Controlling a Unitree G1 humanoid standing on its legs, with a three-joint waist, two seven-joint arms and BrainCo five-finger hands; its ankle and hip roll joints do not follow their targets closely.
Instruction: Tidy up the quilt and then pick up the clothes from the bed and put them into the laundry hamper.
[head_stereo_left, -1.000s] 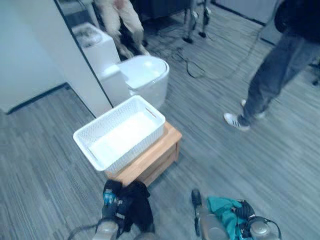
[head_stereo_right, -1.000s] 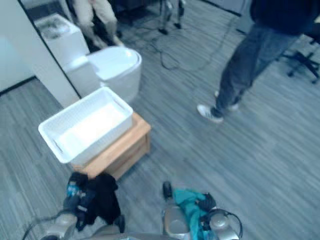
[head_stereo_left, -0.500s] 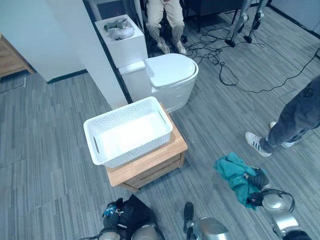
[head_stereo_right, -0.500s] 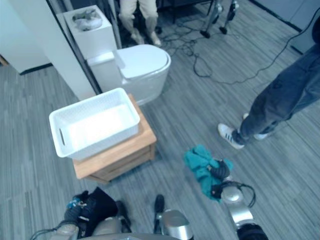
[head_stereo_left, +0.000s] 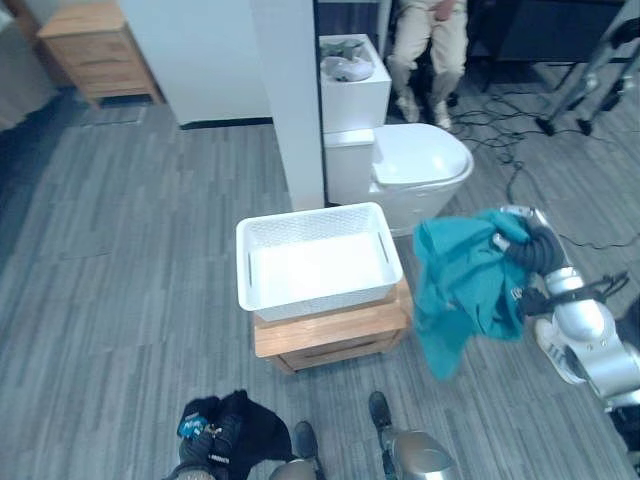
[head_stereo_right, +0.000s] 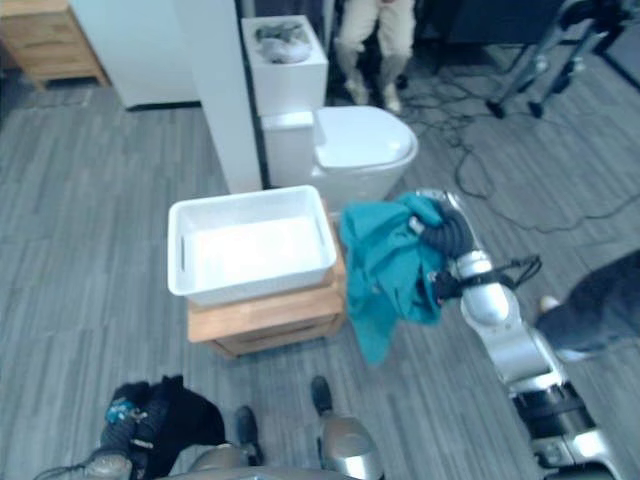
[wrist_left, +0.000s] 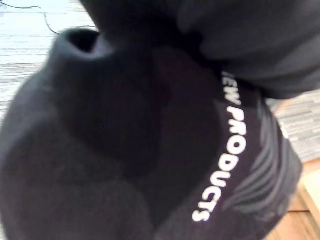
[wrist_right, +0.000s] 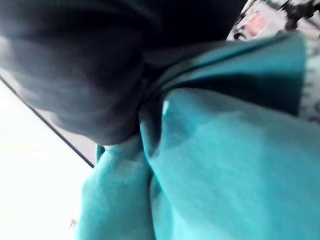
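A white lattice laundry hamper (head_stereo_left: 318, 258) stands empty on a low wooden stand (head_stereo_left: 330, 335). My right hand (head_stereo_left: 532, 250) is shut on a teal garment (head_stereo_left: 462, 288), which hangs in the air just right of the hamper's rim; the teal garment (wrist_right: 215, 165) shows close up past the hand's dark cover. At the bottom edge my left hand (head_stereo_left: 203, 450) is low and shut on a black garment (head_stereo_left: 250, 432). The same black garment (wrist_left: 150, 140), with white print on it, bunches against the left wrist camera.
Behind the hamper are a white toilet (head_stereo_left: 425, 165), a white partition wall (head_stereo_left: 285, 100) and a seated person's legs (head_stereo_left: 430, 40). A wooden nightstand (head_stereo_left: 95, 48) stands at the far left. Cables (head_stereo_left: 515, 175) lie on the floor; another person's leg (head_stereo_right: 590, 310) is at the right.
The whole view has shifted as the camera moved. My right arm has lifted the teal garment from low near the floor up beside the hamper's right rim. The left hand stays low.
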